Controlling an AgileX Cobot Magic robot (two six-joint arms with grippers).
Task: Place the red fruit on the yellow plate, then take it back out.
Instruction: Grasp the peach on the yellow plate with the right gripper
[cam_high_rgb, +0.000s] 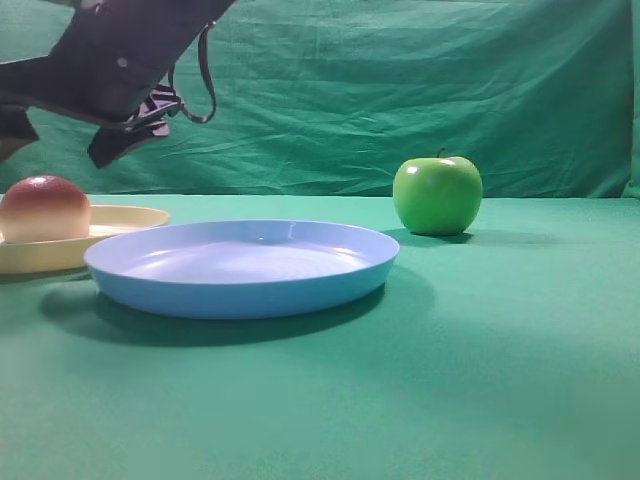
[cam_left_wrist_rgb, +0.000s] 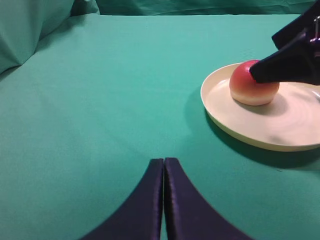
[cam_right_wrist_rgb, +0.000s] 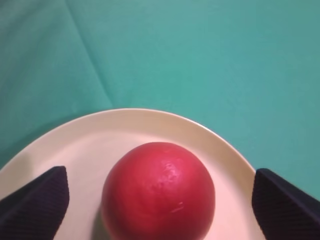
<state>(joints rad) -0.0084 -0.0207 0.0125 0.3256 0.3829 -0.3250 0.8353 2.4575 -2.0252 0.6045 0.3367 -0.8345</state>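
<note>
We see the red fruit (cam_right_wrist_rgb: 158, 192) sitting on the yellow plate (cam_right_wrist_rgb: 150, 125), slightly off the plate's middle, red side up and pale underside on the plate floor. Our right claw (cam_right_wrist_rgb: 159, 200) straddles it with its two fingers (cam_right_wrist_rgb: 35, 202) spread wide, one on each side and both clear of the skin, so nothing is gripped; we judge the fruit rests on its own weight, with the placing half done and the taking-out half not yet done. In the left wrist view the right claw (cam_left_wrist_rgb: 295, 55) hangs just over the fruit (cam_left_wrist_rgb: 252, 85), which suits a straight drop back onto it.

Our left claw (cam_left_wrist_rgb: 163, 200) rests low over the bare green bench (cam_left_wrist_rgb: 100, 100) with its fingers pressed together, holding nothing, well apart from the plate; we take it to be parked out of the way.

The light blue plate (cam_high_rgb: 240, 265) next to the yellow plate (cam_high_rgb: 130, 218) holds nothing. The green apple (cam_high_rgb: 437, 195) stands upright on the bench behind it, in no container.
</note>
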